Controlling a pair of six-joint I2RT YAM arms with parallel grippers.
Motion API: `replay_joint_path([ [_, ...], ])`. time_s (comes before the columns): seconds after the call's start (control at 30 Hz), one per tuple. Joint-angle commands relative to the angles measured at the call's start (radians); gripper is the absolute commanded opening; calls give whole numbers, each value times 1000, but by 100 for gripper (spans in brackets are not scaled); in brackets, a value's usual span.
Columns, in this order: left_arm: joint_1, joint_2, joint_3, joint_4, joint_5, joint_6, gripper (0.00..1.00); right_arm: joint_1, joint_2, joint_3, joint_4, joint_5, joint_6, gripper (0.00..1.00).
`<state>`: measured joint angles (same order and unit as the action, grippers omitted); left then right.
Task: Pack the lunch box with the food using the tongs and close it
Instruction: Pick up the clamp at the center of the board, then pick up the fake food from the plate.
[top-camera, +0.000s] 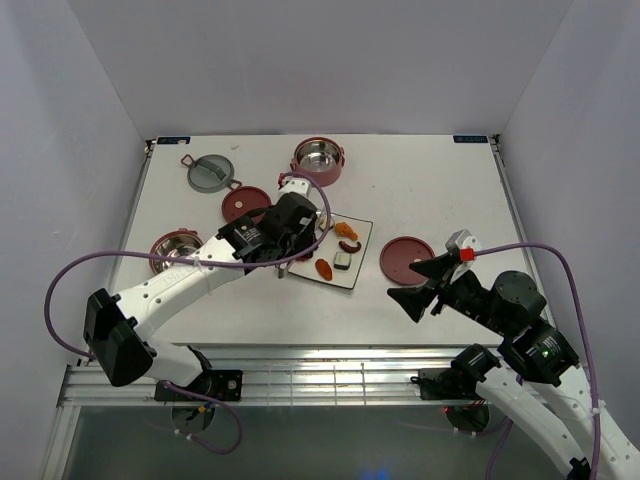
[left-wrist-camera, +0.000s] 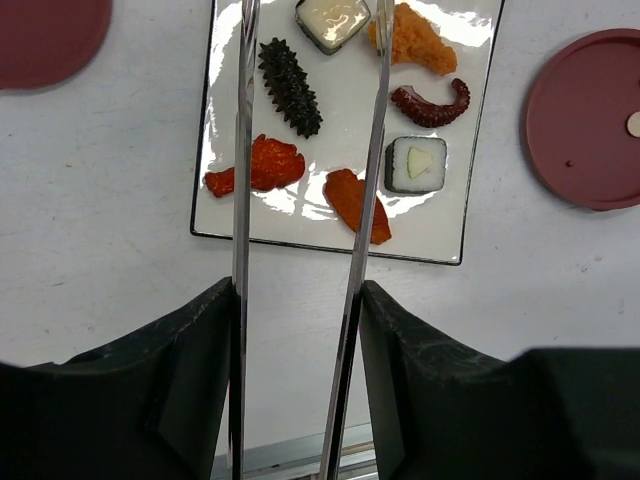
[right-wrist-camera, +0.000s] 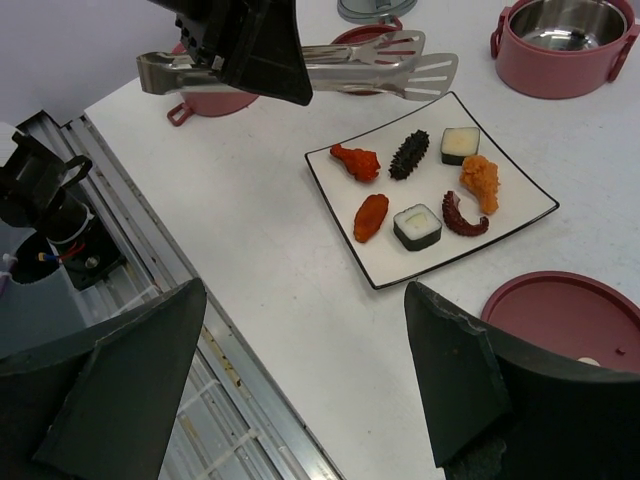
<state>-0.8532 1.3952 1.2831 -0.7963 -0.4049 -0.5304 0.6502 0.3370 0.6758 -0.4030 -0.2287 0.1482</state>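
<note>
**Desk:** Where do you have the tongs (right-wrist-camera: 330, 65)?

**Me:** In my left gripper (left-wrist-camera: 297, 310), clamped on both arms toward the joined end. The arms stand apart and reach over the square plate (left-wrist-camera: 450, 215). Their tips run out of the wrist view at 12 o'clock.

**Desk:** And the food (right-wrist-camera: 415, 225)?

**Me:** I count seven pieces, all on the plate: a black sea cucumber (left-wrist-camera: 290, 88), a white-topped sushi (left-wrist-camera: 332, 20), a battered orange piece (left-wrist-camera: 415, 40), an octopus tentacle (left-wrist-camera: 432, 103), a cucumber roll (left-wrist-camera: 415, 165), an orange-red slice (left-wrist-camera: 345, 195) and a red drumstick (left-wrist-camera: 265, 165). I cannot tell whether the tongs touch any of them.

**Desk:** The lunch box?

**Me:** From above, one red bowl (top-camera: 319, 160) stands open at the plate's 12 o'clock. The other bowl (top-camera: 175, 248) is at 9 o'clock, partly behind my left arm (top-camera: 180, 285). A red disc lid (top-camera: 246, 203) lies at 10 o'clock, with the grey-green top lid (top-camera: 211, 172) beyond it. The second disc lid (top-camera: 407, 258) is at 3 o'clock.

**Desk:** Right side?

**Me:** My right gripper (top-camera: 420, 283) hangs over the table (top-camera: 440, 190) with jaws wide, holding nothing, just beside that second disc lid.
</note>
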Motion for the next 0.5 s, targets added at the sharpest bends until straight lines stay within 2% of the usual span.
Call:
replay_joint_path([
  [0.0,-1,-42,-44,144,43,15,60,5,-6,28,49,-32,-19,86],
  [0.27,-3,19,-74,204,72,6,60,5,5,37,55,-54,-22,85],
  [0.47,-1,2,-91,155,2,-3,61,6,-6,33,56,-40,-29,86],
])
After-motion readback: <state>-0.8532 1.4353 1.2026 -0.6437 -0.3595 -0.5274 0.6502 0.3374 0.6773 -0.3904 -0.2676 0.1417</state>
